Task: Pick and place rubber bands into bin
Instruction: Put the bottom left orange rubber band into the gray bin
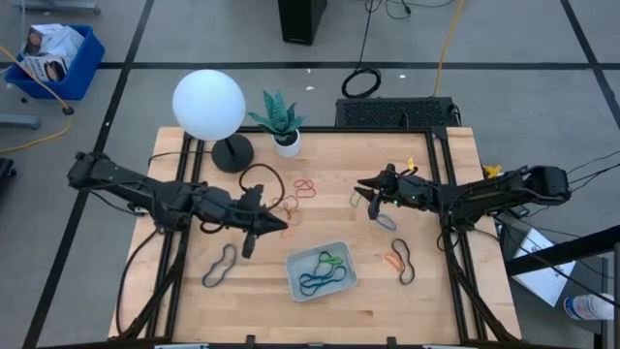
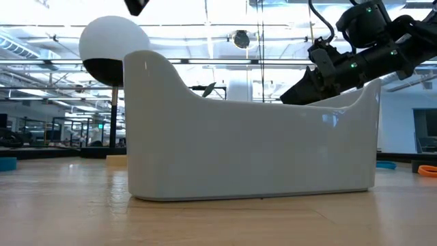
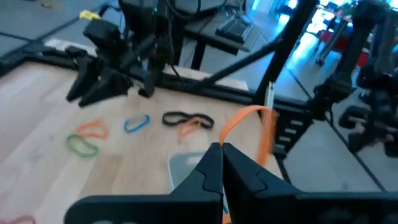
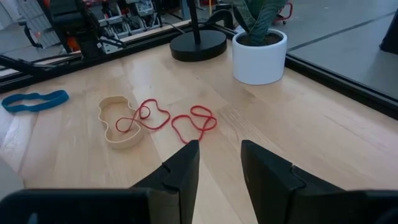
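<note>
I see my left tool [image 1: 278,224] pinching a thin orange rubber band [image 3: 249,124] mid-tabletop [image 1: 436,301]; my right tool [image 1: 366,186] hangs spread.

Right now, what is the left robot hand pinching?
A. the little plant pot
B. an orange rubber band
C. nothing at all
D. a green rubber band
B: in the left wrist view the left gripper is shut on an orange rubber band whose loop hangs near the bin.
</note>
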`<state>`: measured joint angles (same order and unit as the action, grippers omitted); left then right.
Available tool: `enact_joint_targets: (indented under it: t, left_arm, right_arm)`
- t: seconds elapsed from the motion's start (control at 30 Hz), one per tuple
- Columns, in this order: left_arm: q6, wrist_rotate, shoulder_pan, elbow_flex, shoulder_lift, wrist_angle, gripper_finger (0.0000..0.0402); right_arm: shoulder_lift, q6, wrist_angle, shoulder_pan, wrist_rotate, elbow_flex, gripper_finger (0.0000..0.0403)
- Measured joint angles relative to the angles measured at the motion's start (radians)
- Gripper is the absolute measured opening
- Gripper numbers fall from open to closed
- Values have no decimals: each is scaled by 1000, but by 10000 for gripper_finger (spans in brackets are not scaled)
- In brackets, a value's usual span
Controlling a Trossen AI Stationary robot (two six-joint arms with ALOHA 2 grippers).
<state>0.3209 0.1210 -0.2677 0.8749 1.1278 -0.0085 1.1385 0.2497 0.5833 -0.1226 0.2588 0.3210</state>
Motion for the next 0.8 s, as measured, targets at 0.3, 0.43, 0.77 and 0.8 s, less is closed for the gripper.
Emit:
enact_joint_targets:
  t: [0.3, 0.43, 0.77, 0.8]
  left_arm:
    - [-27, -94, 28, 0, 114, 152, 2]
    - [-18, -151, 28, 49, 187, 134, 2]
    - [-130, -207, 26, 526, 455, -483, 1]
    - [-138, -207, 27, 569, 482, -535, 1]
  right_arm:
    - [0, 0, 19, 0, 0, 1, 114]
    - [0, 0, 19, 0, 0, 0, 114]
    - [0, 0, 18, 0, 0, 1, 114]
    - [0, 0, 17, 0, 0, 1, 114]
